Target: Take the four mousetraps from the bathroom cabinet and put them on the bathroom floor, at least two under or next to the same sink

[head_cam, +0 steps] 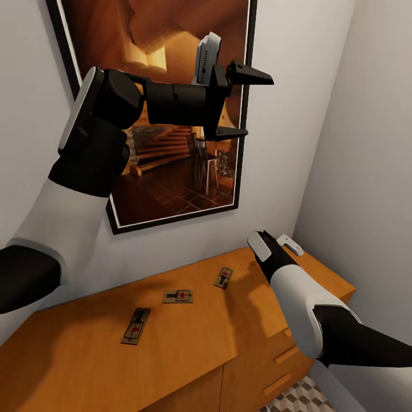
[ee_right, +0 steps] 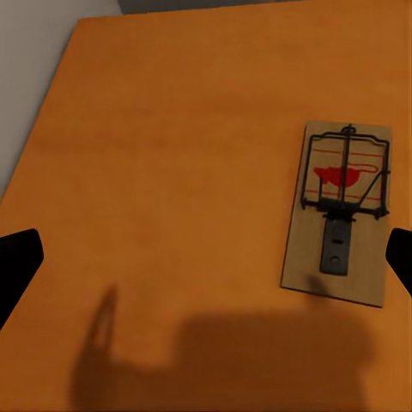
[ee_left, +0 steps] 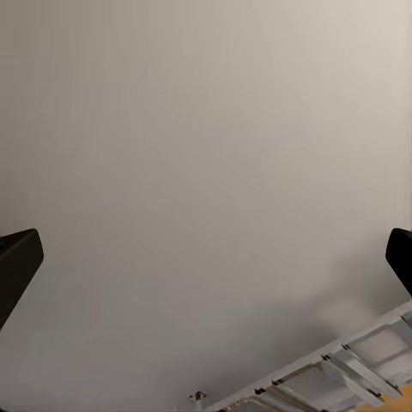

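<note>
Cabinet (head_cam: 171, 343) sits against the wall, orange-brown top, bar handles on the drawer fronts at its right end. Three mousetraps lie flat on the top, all apart from each other: first mousetrap (head_cam: 135, 326) nearest the cabinet's front edge, second mousetrap (head_cam: 178, 296) mid-top, third mousetrap (head_cam: 224, 277) closer to the wall. All three show a red patch and dark wire.

Left gripper (head_cam: 243, 103) is raised high above the cabinet, in front of the framed picture (head_cam: 171, 114) hanging on the wall. Fingers spread wide, nothing between them. Left wrist view: dark fingertips (ee_left: 17, 266) at both edges of the frame, bare wall between.

Right arm (head_cam: 303, 303) reaches over the cabinet's right end, forearm pointing toward the wall. In the head view the right fingers are hidden behind the wrist. Right wrist view: fingertips (ee_right: 15, 262) at the two frame edges, wide apart, not holding anything. One trap (ee_right: 341, 210) lies on the cabinet top below that camera, not touched by the fingers; arm shadow falls on the wood beside it.

A strip of cube-pattern bathroom floor (head_cam: 297, 397) is visible at the cabinet's base, right end.
</note>
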### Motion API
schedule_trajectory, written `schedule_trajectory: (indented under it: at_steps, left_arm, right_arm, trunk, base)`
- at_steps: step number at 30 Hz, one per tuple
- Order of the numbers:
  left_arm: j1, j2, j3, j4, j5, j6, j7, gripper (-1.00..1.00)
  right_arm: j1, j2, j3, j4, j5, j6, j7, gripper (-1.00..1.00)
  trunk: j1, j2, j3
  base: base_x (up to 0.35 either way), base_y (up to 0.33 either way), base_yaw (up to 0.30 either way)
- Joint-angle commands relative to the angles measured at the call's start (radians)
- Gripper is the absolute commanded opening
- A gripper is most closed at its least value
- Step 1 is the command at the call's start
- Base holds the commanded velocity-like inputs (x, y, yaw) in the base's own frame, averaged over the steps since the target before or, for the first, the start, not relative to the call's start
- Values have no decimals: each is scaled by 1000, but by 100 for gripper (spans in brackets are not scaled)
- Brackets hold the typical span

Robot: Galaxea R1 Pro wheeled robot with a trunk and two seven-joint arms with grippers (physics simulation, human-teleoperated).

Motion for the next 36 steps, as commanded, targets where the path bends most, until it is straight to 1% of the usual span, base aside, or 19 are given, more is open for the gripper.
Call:
schedule_trajectory:
  at_steps: [1, 7, 13, 24, 36]
  left_arm:
    - [0, 0, 0, 0, 0, 0, 0, 100]
    - [2, 1, -3, -1, 0, 0, 0, 100]
    - [4, 1, -19, 0, 0, -1, 0, 100]
    - [6, 0, -43, 0, -1, -4, 0, 100]
    - [13, -4, -48, 2, -2, -11, 0, 100]
  right_arm:
    - [1, 0, 0, 1, 0, -1, 0, 100]
    - [4, -2, 0, 3, 2, -3, 0, 100]
    - [5, -5, 1, 4, 5, -4, -1, 100]
    - [6, -28, 2, 4, 6, 5, -1, 100]
    - [6, -30, 3, 2, 4, 34, -1, 100]
  trunk:
    - [0, 0, 0]
    - [0, 0, 0]
    - [0, 0, 0]
    - [0, 0, 0]
    - [0, 0, 0]
  base:
    - [0, 0, 0]
    - [0, 0, 0]
    - [0, 0, 0]
    - [0, 0, 0]
    - [0, 0, 0]
